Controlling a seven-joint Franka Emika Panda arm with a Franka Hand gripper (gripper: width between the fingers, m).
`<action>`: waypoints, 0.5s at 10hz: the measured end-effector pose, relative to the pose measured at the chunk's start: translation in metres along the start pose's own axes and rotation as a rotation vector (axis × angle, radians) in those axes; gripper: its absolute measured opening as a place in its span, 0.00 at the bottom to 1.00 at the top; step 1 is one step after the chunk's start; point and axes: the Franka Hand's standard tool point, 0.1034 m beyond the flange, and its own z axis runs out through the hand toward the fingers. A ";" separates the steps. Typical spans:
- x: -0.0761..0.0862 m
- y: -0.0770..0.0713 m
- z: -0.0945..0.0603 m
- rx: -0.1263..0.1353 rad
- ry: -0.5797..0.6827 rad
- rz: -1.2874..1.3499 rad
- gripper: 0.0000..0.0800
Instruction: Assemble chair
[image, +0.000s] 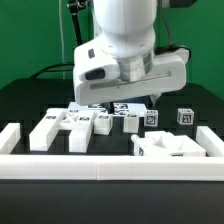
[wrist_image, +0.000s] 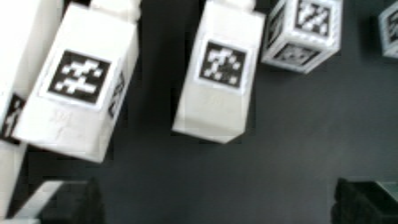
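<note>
Spread wide, the hand (wrist_image: 210, 200) hangs over the black tabletop (wrist_image: 214, 165) — its two dark fingers (wrist_image: 54, 200) show at two corners of the wrist view, with only bare tabletop between them. Just past the fingers lie two white bars of the chair, side by side but not touching. Each bears a black-and-white tag on its upper face: the wider bar (wrist_image: 80, 90) and the narrower bar (wrist_image: 222, 70). Near the far end of the narrower bar stands a small cube (wrist_image: 306, 35) with tags on the faces that show.

From the exterior view the white robot arm (image: 120, 40) fills the middle above the hand, which sits low over a row of loose chair parts (image: 103, 120). That row runs across the tabletop — a large blocky part (image: 55, 130) toward the exterior view's left, then shorter pieces (image: 130, 121) in the middle. An inner cube (image: 152, 117) and an outer cube (image: 184, 116) follow toward the exterior view's right, apart from each other. A broad slab (image: 175, 147) lies nearer the camera, just behind the white border rail (image: 100, 166).
</note>
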 end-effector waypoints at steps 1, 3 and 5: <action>0.003 0.000 0.001 0.004 -0.019 -0.001 0.81; -0.001 0.000 0.011 0.006 -0.041 0.059 0.81; -0.001 0.000 0.010 0.007 -0.039 0.055 0.81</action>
